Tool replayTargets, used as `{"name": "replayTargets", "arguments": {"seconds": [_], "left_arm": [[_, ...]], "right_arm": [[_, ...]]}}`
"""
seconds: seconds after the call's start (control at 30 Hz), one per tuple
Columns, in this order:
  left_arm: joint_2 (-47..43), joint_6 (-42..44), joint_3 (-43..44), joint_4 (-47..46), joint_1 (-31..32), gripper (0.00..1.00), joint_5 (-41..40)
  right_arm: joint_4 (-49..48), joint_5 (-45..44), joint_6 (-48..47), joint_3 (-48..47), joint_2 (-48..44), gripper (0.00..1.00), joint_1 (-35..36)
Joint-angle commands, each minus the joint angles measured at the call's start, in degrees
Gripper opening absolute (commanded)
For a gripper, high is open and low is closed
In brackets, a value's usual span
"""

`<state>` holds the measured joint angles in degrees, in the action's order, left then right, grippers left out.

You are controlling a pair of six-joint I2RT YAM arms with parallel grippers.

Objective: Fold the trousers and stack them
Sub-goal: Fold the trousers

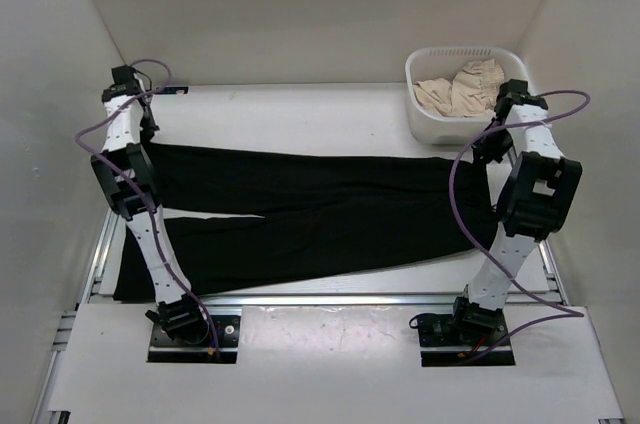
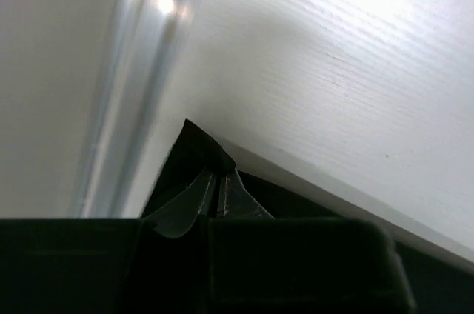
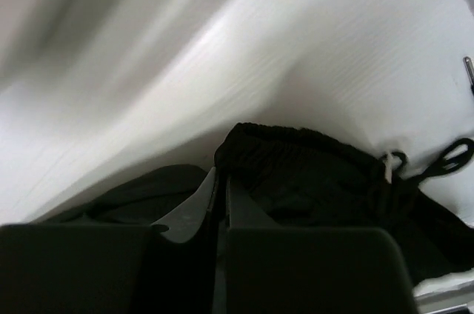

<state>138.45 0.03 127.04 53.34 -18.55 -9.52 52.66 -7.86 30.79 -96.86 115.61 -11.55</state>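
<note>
trousers (image 1: 330,209): one black pair
basket (image 1: 440,130): one, white
beige cloth (image 1: 455,92): one piece
robot arms: two, a left arm (image 1: 150,234) and a right arm (image 1: 505,254)

The left arm (image 1: 150,234) and right arm (image 1: 497,264) have white perforated link shells joined by bulky black motor housings. A purple cable (image 1: 451,179) loops back from each arm's jaws to a black base mount (image 1: 187,326). The jaws are dark, with pale grey tapering inner faces, and a black block sits directly behind them.
</note>
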Motion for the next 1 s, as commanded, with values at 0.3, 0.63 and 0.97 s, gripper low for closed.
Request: {"name": "replayTargets", "arguments": {"seconds": [0.3, 0.63, 0.97], "left_arm": [[-40.0, 0.0, -25.9, -4.7, -7.6, 0.14, -7.5], [-41.3, 0.0, -29.5, -4.7, -8.3, 0.14, -5.1], [-38.3, 0.0, -20.8, -4.2, -7.7, 0.14, -9.6]], "right_arm": [[-5.5, 9.4, -7.5, 14.8, -24.5, 0.00, -6.1], [-9.3, 15.1, -5.7, 11.0, -18.9, 0.00, -6.1], [2.9, 9.2, -5.5, 5.5, -24.0, 0.00, -6.1]]}}
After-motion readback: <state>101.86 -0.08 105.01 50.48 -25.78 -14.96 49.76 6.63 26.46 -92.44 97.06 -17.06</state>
